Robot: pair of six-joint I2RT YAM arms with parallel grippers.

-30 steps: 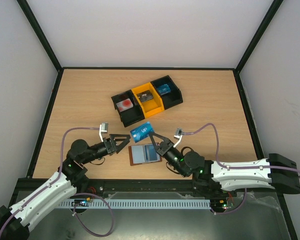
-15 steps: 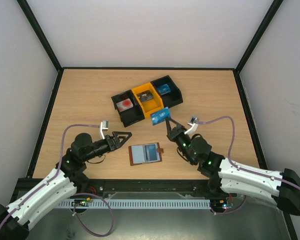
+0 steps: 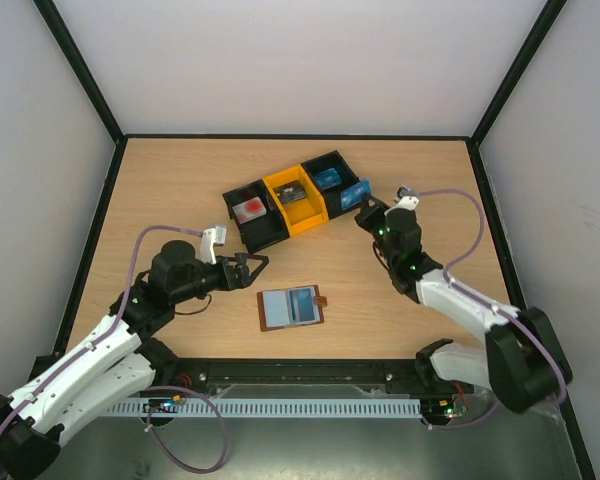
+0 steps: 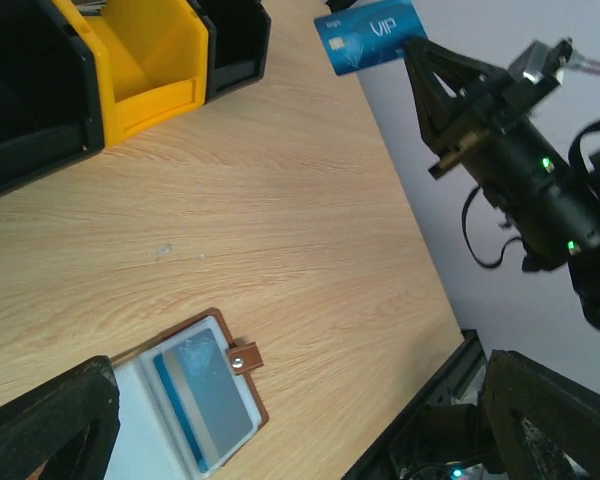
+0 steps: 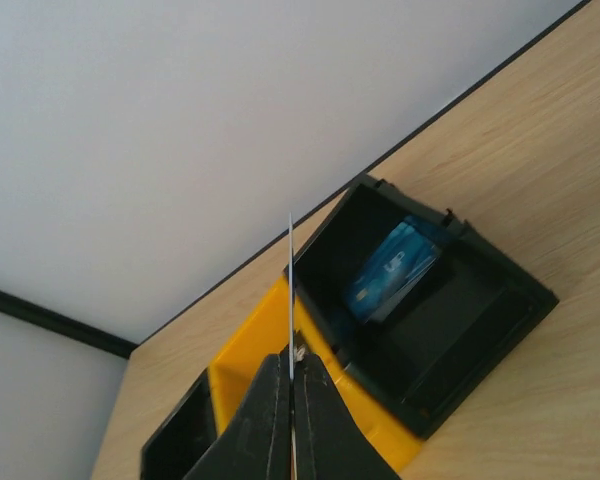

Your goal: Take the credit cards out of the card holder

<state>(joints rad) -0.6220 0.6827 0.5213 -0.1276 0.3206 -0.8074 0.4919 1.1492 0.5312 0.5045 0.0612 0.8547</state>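
Note:
The brown card holder (image 3: 291,308) lies open on the table, strap tab to the right, and a blue credit card (image 3: 302,303) shows inside its clear sleeve (image 4: 195,400). My right gripper (image 3: 364,204) is shut on another blue credit card (image 3: 356,189), holding it in the air by the right black bin (image 3: 337,180). The right wrist view shows that card edge-on (image 5: 290,285) between the shut fingers (image 5: 270,420). From the left wrist it reads "VIP" (image 4: 370,33). My left gripper (image 3: 256,265) hangs open, left of the holder and above it, with nothing in it.
Three joined bins stand at the back: a black one (image 3: 250,214) holding a red and white thing, a yellow one (image 3: 295,198), and the right black one (image 5: 460,330) with a blue card (image 5: 392,267) inside. The table's right edge (image 4: 420,250) runs well away from them.
My right gripper has carried the blue card from just above the holder back and right to the right black bin. The left gripper has shifted slightly, still open.

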